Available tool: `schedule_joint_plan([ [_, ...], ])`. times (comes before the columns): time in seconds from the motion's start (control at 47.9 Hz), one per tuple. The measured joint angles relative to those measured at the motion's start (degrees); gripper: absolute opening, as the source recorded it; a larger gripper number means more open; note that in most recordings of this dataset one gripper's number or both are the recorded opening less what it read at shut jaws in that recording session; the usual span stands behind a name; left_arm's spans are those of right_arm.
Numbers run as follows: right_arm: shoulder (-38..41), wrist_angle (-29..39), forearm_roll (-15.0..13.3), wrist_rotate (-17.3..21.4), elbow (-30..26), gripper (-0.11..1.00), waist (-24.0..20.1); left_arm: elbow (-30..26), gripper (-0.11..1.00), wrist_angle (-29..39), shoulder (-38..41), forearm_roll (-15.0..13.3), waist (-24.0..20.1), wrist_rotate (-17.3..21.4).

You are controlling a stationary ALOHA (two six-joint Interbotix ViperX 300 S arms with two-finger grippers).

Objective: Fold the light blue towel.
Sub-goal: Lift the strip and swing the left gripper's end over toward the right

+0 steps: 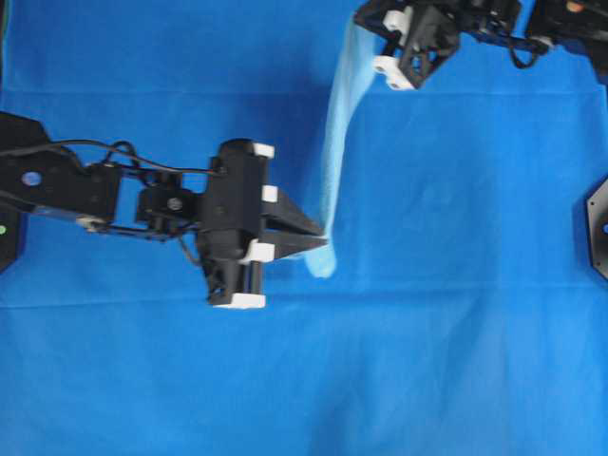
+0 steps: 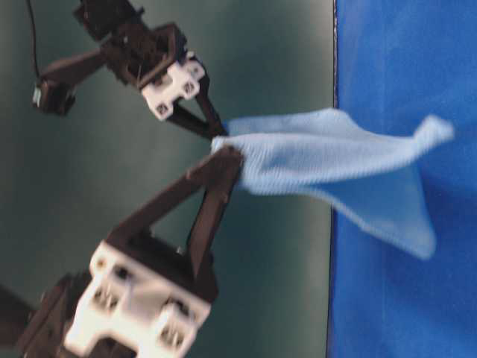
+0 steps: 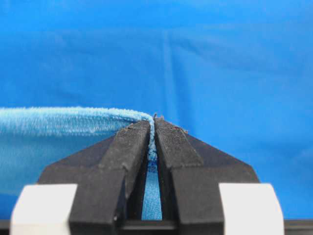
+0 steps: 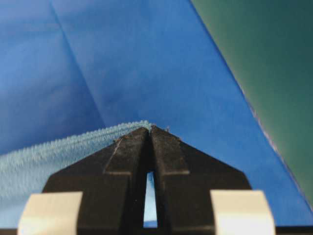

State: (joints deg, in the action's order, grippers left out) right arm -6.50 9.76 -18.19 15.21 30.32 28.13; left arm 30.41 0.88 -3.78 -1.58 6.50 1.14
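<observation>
A: Nearest the table-level camera, the left gripper (image 2: pixel 232 158) is clamped on a corner of the towel (image 2: pixel 335 168), jaws pressed together with the hem squeezed between them, as its wrist view confirms.

B: And beyond it?

A: The right gripper (image 2: pixel 218 128), just behind the left in that view, is pinched on the neighbouring corner the same way. The towel hangs between them, clear of the blue cover (image 2: pixel 402 60), its free corners trailing toward it.

B: From overhead?

A: The towel (image 1: pixel 334 142) shows nearly edge-on, a thin pale strip running from the left gripper (image 1: pixel 321 242) near the middle up to the right gripper (image 1: pixel 372 40) at the top edge.

B: How far along is the fold?

A: Early, I'd judge. Two corners are secured and the towel is lifted, but no crease shows. It has yet to be laid down and doubled over.

B: Anything in the way?

A: Little. A black mount (image 1: pixel 598 228) sits at the cover's right edge, well apart from the towel. The cover carries faint creases; nothing else lies near.
</observation>
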Motion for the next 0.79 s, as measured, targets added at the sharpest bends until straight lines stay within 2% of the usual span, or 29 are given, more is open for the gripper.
schedule_joint_plan([
  [0.23,0.8,0.2,-1.1,-0.2,-1.1,0.02,0.0,-3.3,0.04,-1.8,4.0,0.0,-0.1,0.1],
  [0.334,-0.2,0.7,-1.5,-0.2,0.4,0.02,0.0,-5.4,0.04,-3.5,6.8,-0.1,-0.1,0.2],
  [0.584,-8.2,0.9,-1.7,-0.3,9.4,0.02,2.0,-13.9,0.04,-6.4,14.9,-0.2,-0.1,0.4],
  [0.793,-17.6,2.4,-1.7,-0.3,16.9,0.02,3.6,-22.5,0.04,-6.6,21.6,-0.2,0.0,3.1],
])
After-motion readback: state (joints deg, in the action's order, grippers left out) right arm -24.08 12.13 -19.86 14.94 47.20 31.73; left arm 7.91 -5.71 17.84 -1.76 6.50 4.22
